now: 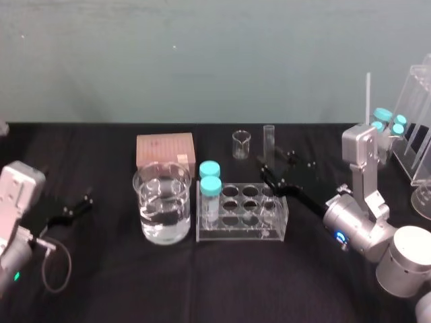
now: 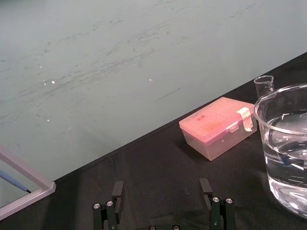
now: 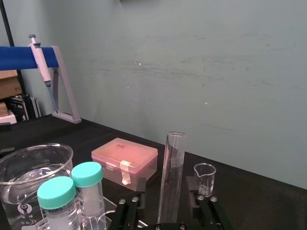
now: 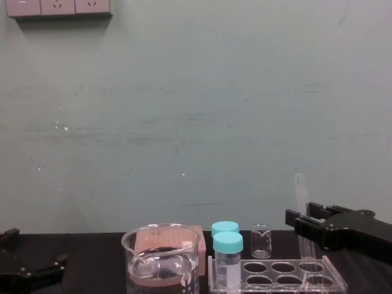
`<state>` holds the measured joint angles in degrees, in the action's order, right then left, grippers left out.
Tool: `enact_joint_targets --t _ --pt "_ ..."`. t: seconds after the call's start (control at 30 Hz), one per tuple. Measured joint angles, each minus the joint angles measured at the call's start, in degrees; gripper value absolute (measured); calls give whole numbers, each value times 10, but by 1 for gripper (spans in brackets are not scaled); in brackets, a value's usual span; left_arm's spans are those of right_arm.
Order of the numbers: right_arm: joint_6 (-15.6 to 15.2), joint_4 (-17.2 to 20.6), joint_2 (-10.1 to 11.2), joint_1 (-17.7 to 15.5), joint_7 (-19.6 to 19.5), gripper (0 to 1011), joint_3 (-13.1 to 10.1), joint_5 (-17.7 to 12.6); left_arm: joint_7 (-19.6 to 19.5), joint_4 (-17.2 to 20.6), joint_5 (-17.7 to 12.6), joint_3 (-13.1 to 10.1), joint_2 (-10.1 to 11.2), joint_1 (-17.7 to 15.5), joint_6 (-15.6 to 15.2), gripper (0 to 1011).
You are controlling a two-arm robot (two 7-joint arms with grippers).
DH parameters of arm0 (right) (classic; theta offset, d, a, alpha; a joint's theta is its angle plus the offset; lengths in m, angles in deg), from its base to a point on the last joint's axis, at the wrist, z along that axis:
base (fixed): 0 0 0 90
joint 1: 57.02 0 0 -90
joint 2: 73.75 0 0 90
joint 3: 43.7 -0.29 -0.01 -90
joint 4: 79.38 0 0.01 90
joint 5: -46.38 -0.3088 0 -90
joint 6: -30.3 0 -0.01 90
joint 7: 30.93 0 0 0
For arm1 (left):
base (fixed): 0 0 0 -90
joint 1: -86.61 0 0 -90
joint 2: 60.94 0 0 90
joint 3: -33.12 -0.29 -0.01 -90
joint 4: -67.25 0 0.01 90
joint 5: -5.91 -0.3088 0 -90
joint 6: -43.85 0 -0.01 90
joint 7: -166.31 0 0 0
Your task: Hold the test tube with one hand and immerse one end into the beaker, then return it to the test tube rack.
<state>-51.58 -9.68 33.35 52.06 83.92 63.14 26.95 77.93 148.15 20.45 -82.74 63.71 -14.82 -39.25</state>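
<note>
The test tube (image 1: 269, 144) stands upright in a far right hole of the clear test tube rack (image 1: 269, 232). My right gripper (image 1: 267, 172) reaches in from the right with its fingers either side of the tube. In the right wrist view the test tube (image 3: 171, 177) rises between the black fingers (image 3: 142, 188) with a gap on each side, so the gripper (image 3: 166, 191) is open. The wide beaker (image 1: 161, 202), partly filled with clear liquid, sits just left of the rack. My left gripper (image 1: 75, 207) rests open and holding nothing at the far left of the table.
A pink lidded box (image 1: 165, 149) lies behind the beaker. A tiny clear beaker (image 1: 241, 144) stands behind the rack. Two teal-capped vials (image 1: 210, 183) fill the rack's left end. A clear holder (image 1: 419, 128) with teal-capped tubes stands at the far right. A pipette stand (image 3: 48, 72) sits off to the left.
</note>
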Motion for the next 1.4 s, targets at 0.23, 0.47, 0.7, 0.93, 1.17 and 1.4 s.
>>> enact_joint_targets --t 0.23,0.47,0.7,0.93,1.17,1.4 --pt "1 0 0 0 0 691 0 0 0 0 0 0 0 0 0 1000" --pt "2 1 0 0 0 924 0 -1 0 0 0 0 0 0 0 1000" --pt "9 16 2 0 5 1000 -7 -9 0 0 0 0 0 0 0 1000" --pt "29 55 9 -4 4 1000 -26 -18 0 0 0 0 0 0 0 1000" --pt "48 107 18 -31 -32 1000 -66 -20 0 0 0 0 0 0 0 1000" --pt "36 116 19 -74 -93 1000 -103 8 0 0 0 0 0 0 0 1000"
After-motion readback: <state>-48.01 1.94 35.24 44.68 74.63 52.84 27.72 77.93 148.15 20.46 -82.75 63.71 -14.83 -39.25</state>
